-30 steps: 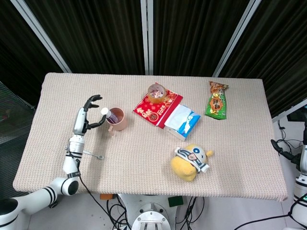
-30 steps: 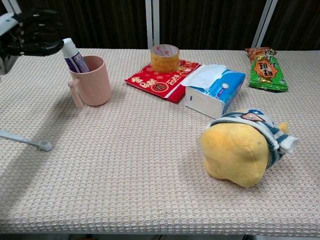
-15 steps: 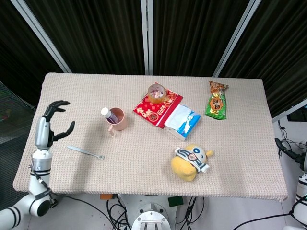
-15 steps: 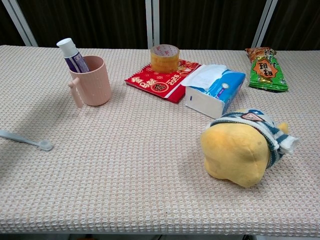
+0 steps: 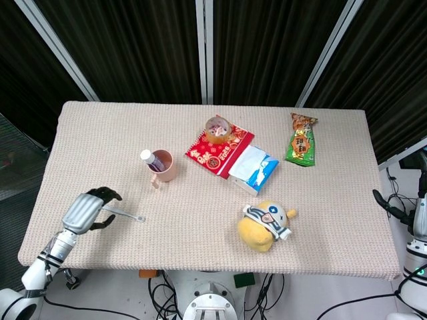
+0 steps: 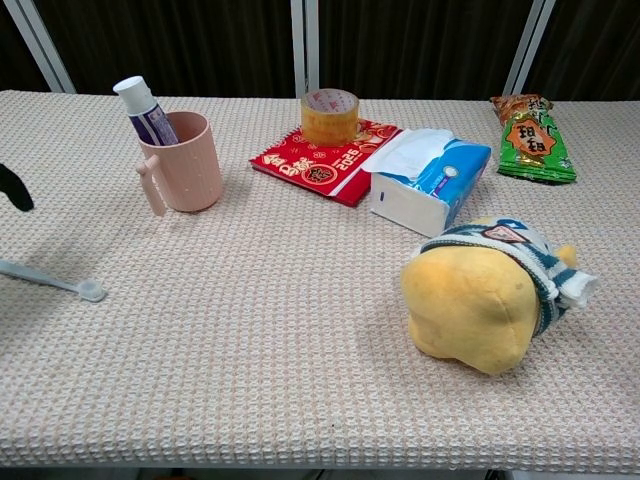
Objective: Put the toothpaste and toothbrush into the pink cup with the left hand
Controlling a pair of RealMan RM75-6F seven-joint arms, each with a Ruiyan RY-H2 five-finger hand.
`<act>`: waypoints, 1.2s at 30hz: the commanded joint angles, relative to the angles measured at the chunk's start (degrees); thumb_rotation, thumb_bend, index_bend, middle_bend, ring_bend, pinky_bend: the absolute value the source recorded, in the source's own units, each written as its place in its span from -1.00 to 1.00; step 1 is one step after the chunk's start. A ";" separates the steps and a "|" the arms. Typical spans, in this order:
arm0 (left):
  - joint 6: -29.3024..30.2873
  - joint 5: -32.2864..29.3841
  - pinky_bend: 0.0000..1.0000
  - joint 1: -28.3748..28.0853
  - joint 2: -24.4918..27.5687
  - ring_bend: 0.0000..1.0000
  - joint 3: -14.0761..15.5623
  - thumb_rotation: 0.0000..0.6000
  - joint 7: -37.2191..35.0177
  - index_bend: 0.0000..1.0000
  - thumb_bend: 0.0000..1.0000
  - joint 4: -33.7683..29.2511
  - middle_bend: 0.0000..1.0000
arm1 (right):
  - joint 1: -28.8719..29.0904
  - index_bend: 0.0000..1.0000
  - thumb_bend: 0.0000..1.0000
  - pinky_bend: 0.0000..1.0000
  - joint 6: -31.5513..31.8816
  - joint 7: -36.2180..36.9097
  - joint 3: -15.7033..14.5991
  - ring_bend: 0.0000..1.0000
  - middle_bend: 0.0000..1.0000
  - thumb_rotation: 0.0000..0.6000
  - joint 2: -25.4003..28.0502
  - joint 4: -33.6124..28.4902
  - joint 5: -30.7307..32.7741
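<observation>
The pink cup (image 5: pixel 165 168) (image 6: pixel 185 165) stands upright at the left-middle of the table. The toothpaste (image 5: pixel 151 159) (image 6: pixel 145 112) stands in it, white cap up. A grey toothbrush (image 5: pixel 127 214) (image 6: pixel 55 281) lies flat on the cloth in front of the cup, head to the right. My left hand (image 5: pixel 85 211) hovers over the brush's handle end near the front left edge, fingers curved down and apart, holding nothing. Only one dark fingertip (image 6: pixel 12 187) shows in the chest view. My right hand (image 5: pixel 393 212) hangs beyond the table's right edge, its fingers unclear.
A tape roll (image 5: pixel 217 128) sits on a red packet (image 5: pixel 215 155) behind a blue-white tissue pack (image 5: pixel 253 168). A green snack bag (image 5: pixel 301 141) lies far right, and a yellow plush toy (image 5: pixel 263 225) sits front right.
My left hand drew away from the cup and toothpaste, swung out to the left, then came down toward the front over the toothbrush handle. The toothpaste stays in the cup.
</observation>
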 commanded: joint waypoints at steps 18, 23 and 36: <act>-6.66 -4.67 -0.47 -2.07 -6.06 -0.68 0.70 1.00 11.68 -0.20 -0.40 5.75 -0.44 | 0.19 -1.00 -0.33 -1.00 -0.46 1.14 -0.77 -1.00 -1.00 1.00 -0.76 2.11 -0.31; -6.87 -4.86 -0.47 -2.21 -7.13 -0.68 0.70 1.00 10.21 -0.20 -0.40 7.78 -0.44 | 0.33 -1.00 -0.33 -1.00 -0.62 0.85 -0.77 -1.00 -1.00 1.00 -0.89 2.31 -0.21; -5.42 -3.79 -0.47 -2.21 -9.45 -0.68 1.10 1.00 10.43 -0.07 -0.40 12.02 -0.44 | 0.10 -1.00 -0.33 -1.00 -0.37 0.92 -0.75 -1.00 -1.00 1.00 -0.92 2.61 0.16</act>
